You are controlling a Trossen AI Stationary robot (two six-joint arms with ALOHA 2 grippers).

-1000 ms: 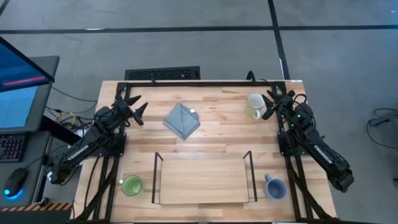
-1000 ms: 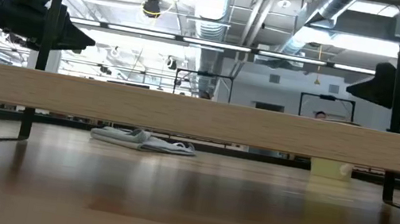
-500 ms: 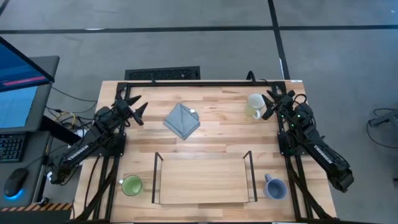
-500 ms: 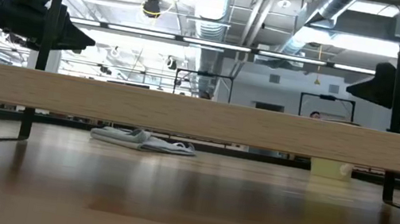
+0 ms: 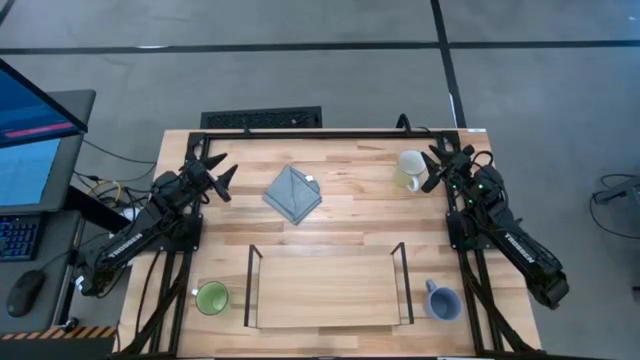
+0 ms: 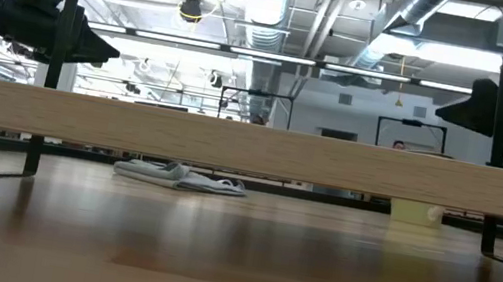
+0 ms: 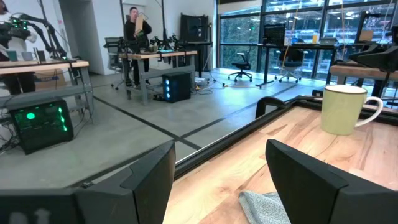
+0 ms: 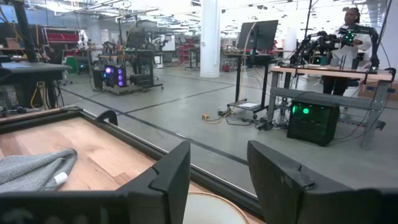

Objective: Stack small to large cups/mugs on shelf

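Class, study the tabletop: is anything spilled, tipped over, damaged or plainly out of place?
Nothing looks spilled or damaged. The cream mug, green mug and blue-grey mug all stand upright on the table, none yet on the shelf. The one stray item is a folded grey cloth lying behind the shelf.

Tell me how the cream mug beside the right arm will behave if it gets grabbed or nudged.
The cream mug looks rigid and glazed, so it is probably somewhat slippery to grip. It stands upright on a flat base, so a low push would likely slide it and a high one tip it. Its side handle would probably make it twist when nudged.
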